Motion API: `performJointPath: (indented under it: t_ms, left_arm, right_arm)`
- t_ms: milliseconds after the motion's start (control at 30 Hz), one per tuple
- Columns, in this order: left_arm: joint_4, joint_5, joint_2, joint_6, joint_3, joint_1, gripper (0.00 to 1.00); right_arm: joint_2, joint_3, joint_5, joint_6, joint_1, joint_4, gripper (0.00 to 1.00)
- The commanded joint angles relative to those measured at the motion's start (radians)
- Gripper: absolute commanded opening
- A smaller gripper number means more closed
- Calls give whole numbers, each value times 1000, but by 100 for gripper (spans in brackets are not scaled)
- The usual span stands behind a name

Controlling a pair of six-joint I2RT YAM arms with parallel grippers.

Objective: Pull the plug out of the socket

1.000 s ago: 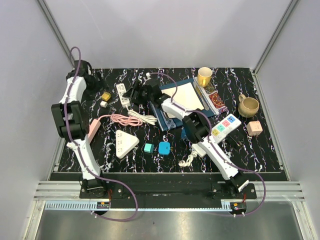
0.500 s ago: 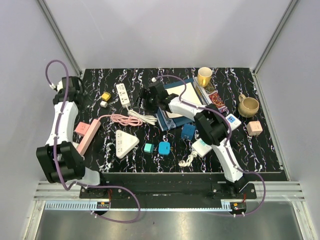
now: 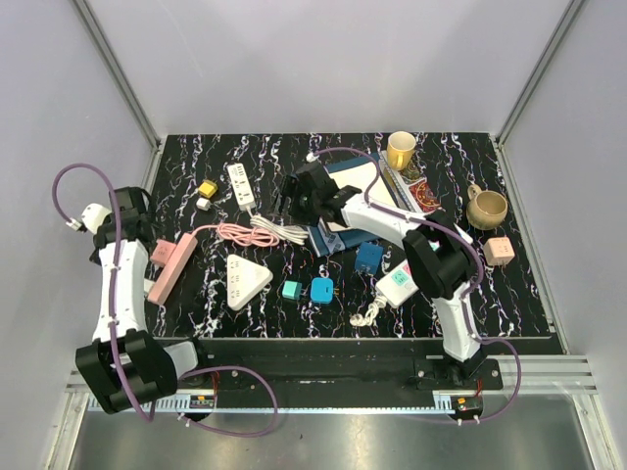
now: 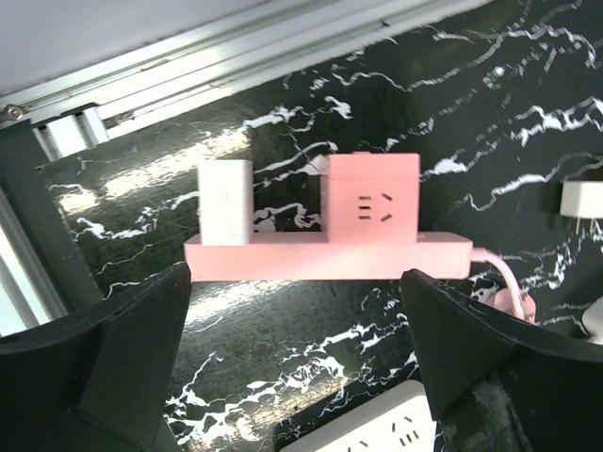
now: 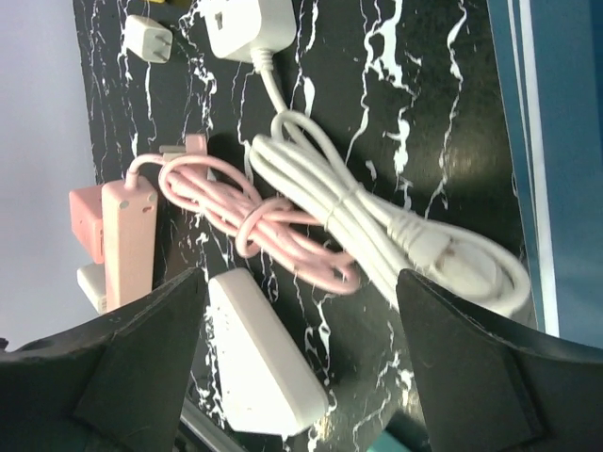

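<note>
Plug [image 4: 224, 202] (white, beside a pink adapter [image 4: 372, 202]) sits in the pink strip [image 4: 330, 256] at the worktop's [image 3: 460, 147] left edge; our left jaws hang spread above it, lined up to straddle, right jaws released too.

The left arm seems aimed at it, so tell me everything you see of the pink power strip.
The pink power strip is a long, slim bar of matte-looking plastic lying on the black marbled table near its left edge. A white plug and a pink cube adapter sit plugged into it side by side. Its pink cable leaves one end and coils, tangled with a white cable. The open left gripper hovers without touching it.
</note>
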Motion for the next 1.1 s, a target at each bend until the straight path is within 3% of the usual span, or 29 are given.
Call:
performJointPath:
  t_ms: [0,267,667,833,1000,1067]
  left_arm:
    - [-43,-43,-45,-57,-23,64,95]
    - [18,93,-100,-46,-152,173,92]
    - [78,121,-45,-61,-195,217,89]
    - [122,235,32,-17,-206,217,88]
    - [115,231,72,8,-215,217,86]
    - [139,289,65,12,-233,216,84]
  right_arm:
    - [-158,-78,69,33,44,-5,87]
    - [-201,-101,78,59,116,-50,86]
    - [-178,-50,133,76,214,-111,86]
    - [-101,75,186,84,266,-181,85]
    - [36,257,193,115,292,-243,84]
    - [72,304,209,121,299,-263,83]
